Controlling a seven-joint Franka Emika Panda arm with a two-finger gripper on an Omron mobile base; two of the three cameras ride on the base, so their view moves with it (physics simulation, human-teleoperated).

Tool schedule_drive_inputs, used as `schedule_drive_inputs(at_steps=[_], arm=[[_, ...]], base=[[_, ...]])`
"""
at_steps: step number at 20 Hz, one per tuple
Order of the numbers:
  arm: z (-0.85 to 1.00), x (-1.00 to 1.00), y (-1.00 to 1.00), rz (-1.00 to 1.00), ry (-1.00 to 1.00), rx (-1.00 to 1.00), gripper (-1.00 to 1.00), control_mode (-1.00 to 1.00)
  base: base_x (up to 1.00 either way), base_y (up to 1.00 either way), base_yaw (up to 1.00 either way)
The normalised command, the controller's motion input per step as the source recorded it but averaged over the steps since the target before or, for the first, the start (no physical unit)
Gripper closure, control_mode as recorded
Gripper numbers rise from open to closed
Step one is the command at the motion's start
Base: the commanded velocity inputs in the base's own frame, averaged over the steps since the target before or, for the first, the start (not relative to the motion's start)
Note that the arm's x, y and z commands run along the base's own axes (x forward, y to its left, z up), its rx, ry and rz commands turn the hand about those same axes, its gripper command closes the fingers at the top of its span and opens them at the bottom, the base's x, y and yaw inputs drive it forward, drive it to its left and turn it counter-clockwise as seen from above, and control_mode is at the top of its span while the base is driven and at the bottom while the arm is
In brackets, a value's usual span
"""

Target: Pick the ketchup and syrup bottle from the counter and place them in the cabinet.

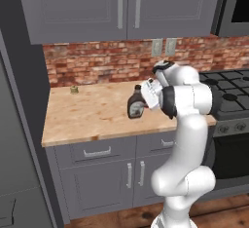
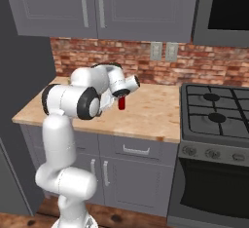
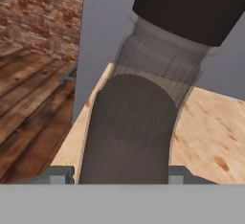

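The syrup bottle [image 1: 135, 105], dull brown-grey with a short neck, stands slightly tilted at mid-counter. My gripper [image 1: 147, 97] is shut on it from the right. In the hand view the syrup bottle [image 3: 129, 122] sits close up between the two fingertips [image 3: 61, 175], its dark cap at the top. The ketchup [image 2: 121, 104], a bright red bottle, shows just behind the wrist on the counter [image 2: 151, 117]. The light wooden counter [image 1: 87, 117] runs from the brick wall to its front edge. The tall dark grey cabinet [image 1: 22, 134] rises at the counter's left end.
A black stove [image 1: 228, 93] adjoins the counter on the right [image 2: 214, 112]. Paired-door wall cabinets [image 1: 121, 5] hang above the brick backsplash. A small greenish object [image 1: 74, 89] sits at the counter's back left. Drawers and doors with silver handles [image 1: 97, 152] lie below.
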Motion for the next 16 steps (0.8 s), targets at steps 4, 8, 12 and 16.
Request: schedule_drive_inputs(at_steps=[4,8,12,16], arm=[[0.21,-0.41,0.03,-0.08,-0.05,0.11,1.00,-1.00],[0.00,-0.69,0.08,-0.13,-0.04,0.03,1.00,-1.00],[0.13,-0.82,0.07,-0.17,-0.08,0.00,1.00,-1.00],[0.43,-0.72,0.01,-0.16,-0.11,0.00,1.00,-1.00]], base=[[0.00,0.00,0.00],[0.00,0.00,0.00],[0.00,0.00,0.00],[0.00,0.00,0.00]])
